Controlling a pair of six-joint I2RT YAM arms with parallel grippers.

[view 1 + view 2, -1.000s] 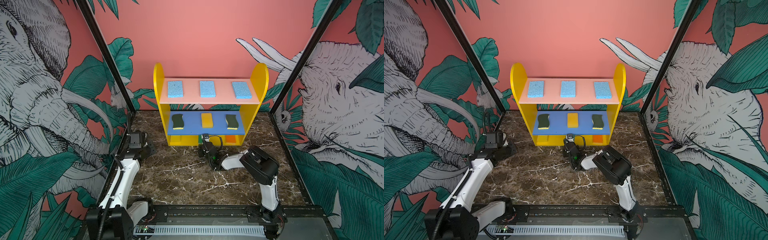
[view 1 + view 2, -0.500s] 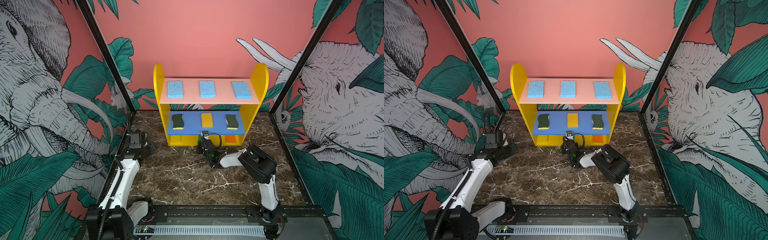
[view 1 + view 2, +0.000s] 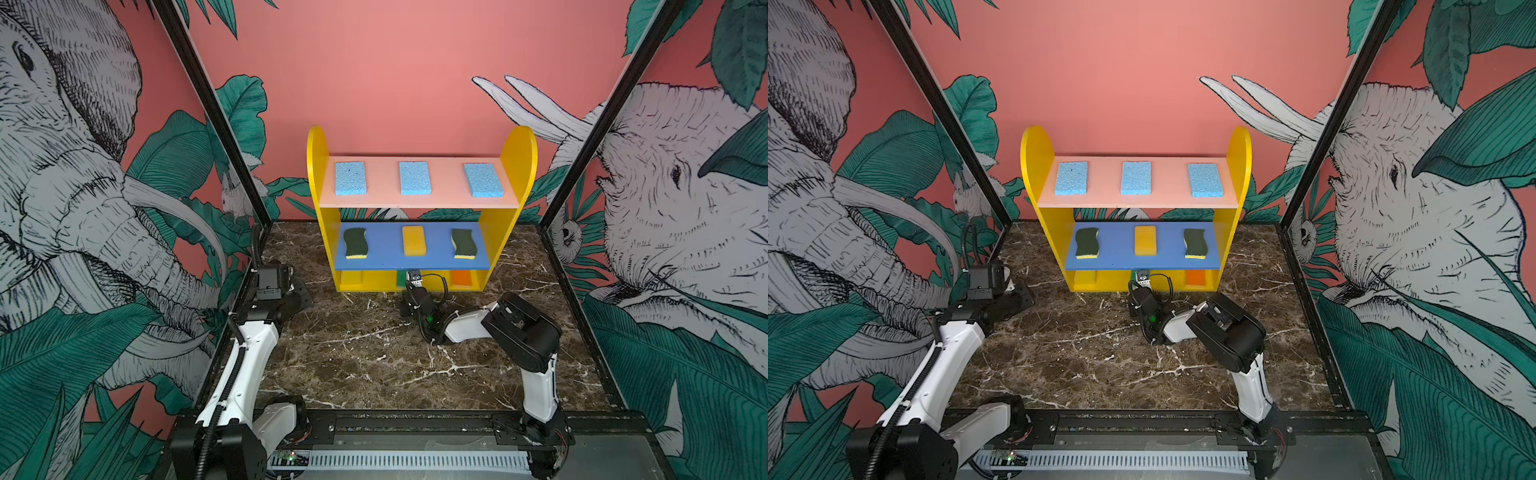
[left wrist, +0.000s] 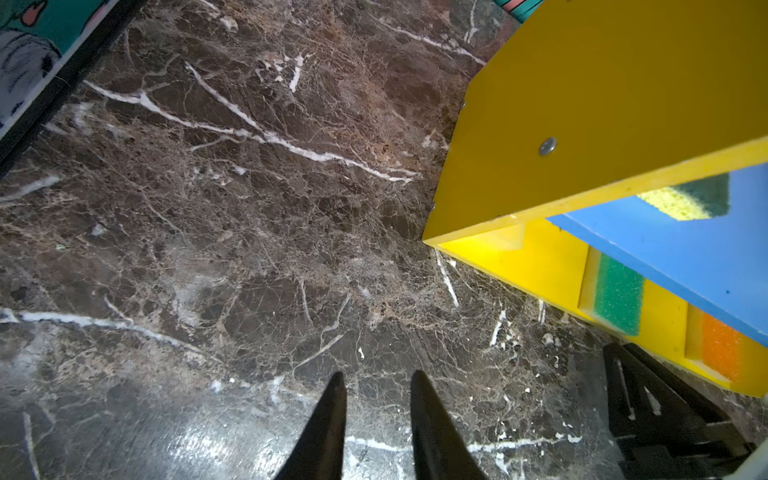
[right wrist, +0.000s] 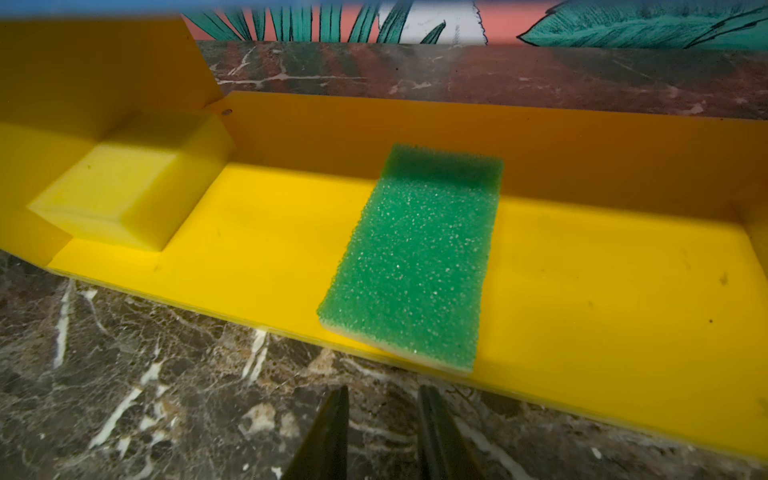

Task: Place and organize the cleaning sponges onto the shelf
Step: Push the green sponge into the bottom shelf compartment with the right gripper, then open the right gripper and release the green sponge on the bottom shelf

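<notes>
Two matching robot arms. The left arm [image 3: 249, 353] has smooth white link shells between black joint housings, with a black ribbed cable conduit [image 3: 227, 384] running along its side. The right arm [image 3: 536, 390] has the same white shells, a bulky black elbow housing [image 3: 523, 332], a thin black cable [image 3: 445, 286] looping at its wrist and a small green light [image 3: 431, 319]. The left gripper [image 4: 377, 374] and right gripper [image 5: 383, 387] each end in two black fingers [image 4: 328, 432] tapering to points.

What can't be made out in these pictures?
- Both top views: the blue middle board hides most of the lower yellow sponge, green sponge and orange sponge.
- Left wrist view: the yellow side panel covers most of a wavy sponge.
- Right wrist view: the picture's edge cuts off the right gripper.
</notes>
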